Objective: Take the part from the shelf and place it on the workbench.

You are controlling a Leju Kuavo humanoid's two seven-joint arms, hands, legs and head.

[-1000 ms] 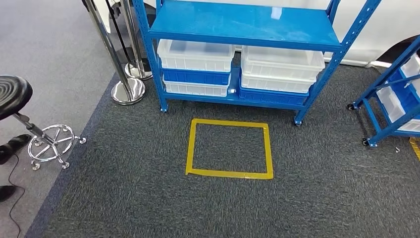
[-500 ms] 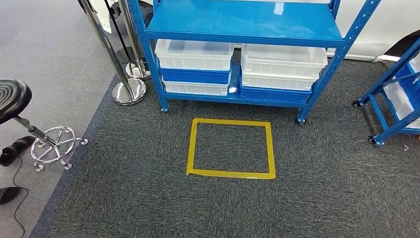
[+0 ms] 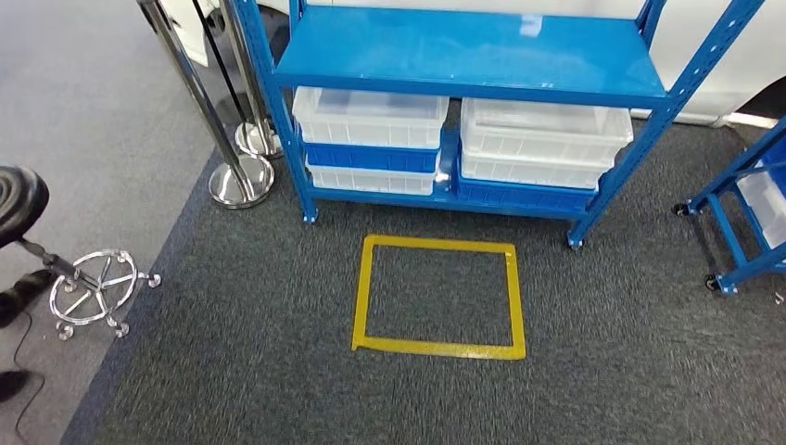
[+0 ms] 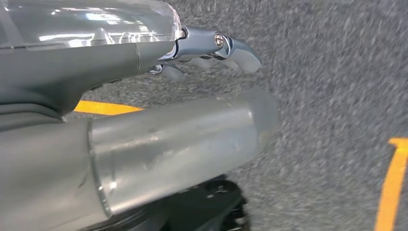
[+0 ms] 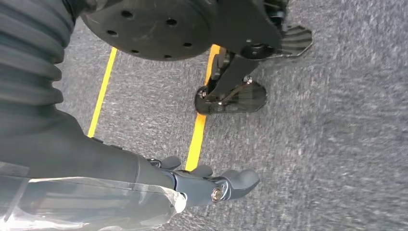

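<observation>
The left hand (image 4: 211, 48) hangs over grey carpet (image 3: 278, 371), its fingers loosely extended and holding nothing. The right hand (image 5: 211, 185) does likewise (empty too). A yellow tape square (image 3: 438, 297) lies before the blue shelf (image 3: 473, 51), whose lowest tier carries white and blue bins (image 3: 371, 116) side by side; no part can be made out.

No legible text, labels or numbers on the shelf (image 3: 468, 56), bins (image 3: 371, 116) or carpet (image 3: 278, 371).
</observation>
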